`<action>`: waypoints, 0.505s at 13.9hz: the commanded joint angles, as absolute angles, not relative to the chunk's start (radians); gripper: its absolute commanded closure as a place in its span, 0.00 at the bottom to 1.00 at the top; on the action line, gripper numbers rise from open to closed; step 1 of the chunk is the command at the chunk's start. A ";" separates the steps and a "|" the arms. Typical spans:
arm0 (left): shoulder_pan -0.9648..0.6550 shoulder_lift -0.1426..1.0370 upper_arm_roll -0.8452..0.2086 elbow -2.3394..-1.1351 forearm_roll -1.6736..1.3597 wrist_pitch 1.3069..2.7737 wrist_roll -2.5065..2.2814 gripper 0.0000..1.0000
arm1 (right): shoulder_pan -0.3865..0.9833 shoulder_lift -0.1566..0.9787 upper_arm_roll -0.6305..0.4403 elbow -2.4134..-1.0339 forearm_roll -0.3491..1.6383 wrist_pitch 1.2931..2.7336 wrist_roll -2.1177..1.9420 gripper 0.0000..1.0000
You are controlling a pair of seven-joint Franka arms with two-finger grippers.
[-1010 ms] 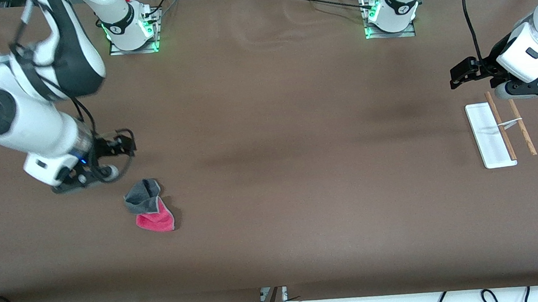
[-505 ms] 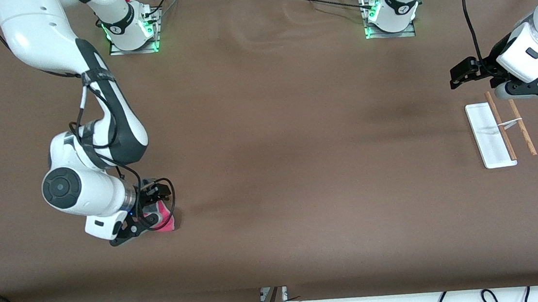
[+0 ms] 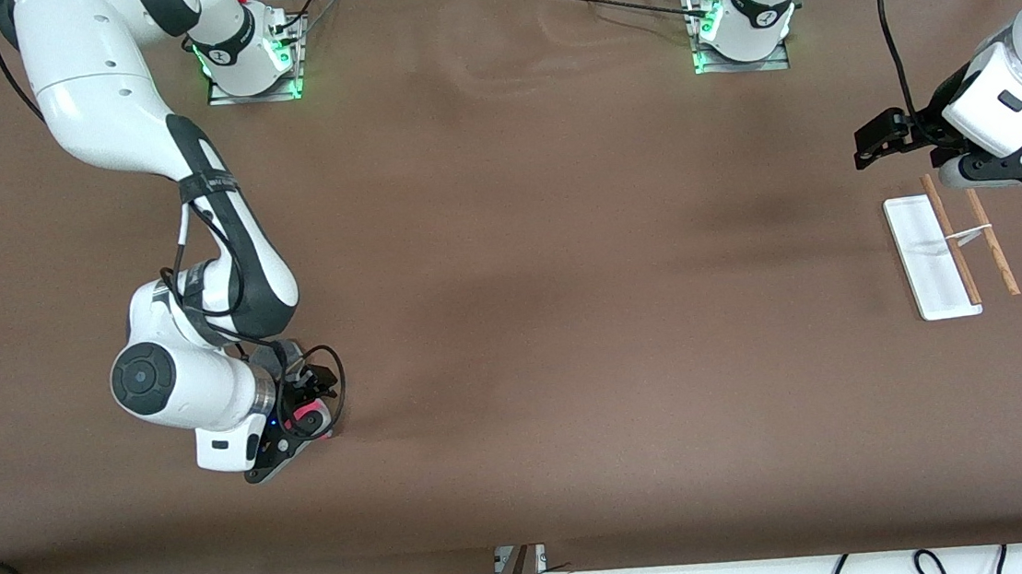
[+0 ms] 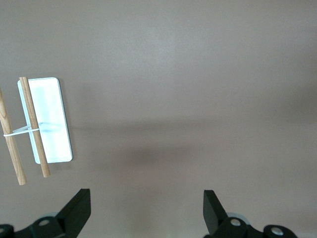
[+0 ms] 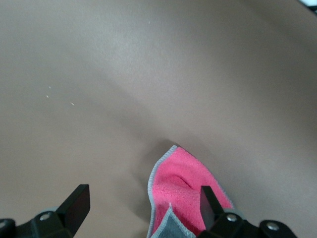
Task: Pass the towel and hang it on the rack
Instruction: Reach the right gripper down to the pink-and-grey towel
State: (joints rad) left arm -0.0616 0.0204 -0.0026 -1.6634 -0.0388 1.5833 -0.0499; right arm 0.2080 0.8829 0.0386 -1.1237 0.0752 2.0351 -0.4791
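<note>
The towel (image 3: 301,407) lies on the brown table near the right arm's end, mostly hidden under my right gripper (image 3: 316,421). In the right wrist view its pink face (image 5: 185,188) with grey edging and a folded grey corner lies between the open fingers. My right gripper (image 5: 143,203) is open and low over it, holding nothing. The rack (image 3: 927,262), with a white base and two wooden rods (image 3: 953,241), stands near the left arm's end and shows in the left wrist view (image 4: 52,119). My left gripper (image 3: 873,144) is open and empty, waiting above the table beside the rack.
The brown table top (image 3: 569,319) spreads wide between towel and rack. Both arm bases (image 3: 250,51) stand along the edge farthest from the front camera. Cables hang below the table's near edge.
My right arm has swung from beside the towel to over it and come down, so its open fingers now straddle the cloth. The left arm has not moved.
</note>
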 commanded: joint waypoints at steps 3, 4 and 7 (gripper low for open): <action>-0.055 0.032 -0.006 -1.632 -0.040 1.559 -0.026 0.00 | 0.183 0.903 0.046 -1.138 0.100 2.033 -0.554 0.06; -0.055 0.034 -0.005 -1.632 -0.040 1.559 -0.026 0.00 | 0.178 0.910 0.046 -1.140 0.100 2.034 -0.558 0.06; -0.055 0.034 -0.005 -1.632 -0.043 1.562 -0.031 0.00 | 0.175 0.923 0.046 -1.138 0.100 2.037 -0.563 0.06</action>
State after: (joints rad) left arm -0.0616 0.0204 -0.0026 -1.6634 -0.0388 1.5832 -0.0499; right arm 0.1839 0.9174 0.0383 -1.1377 0.0759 2.0339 -0.5302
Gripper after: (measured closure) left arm 0.000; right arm 0.053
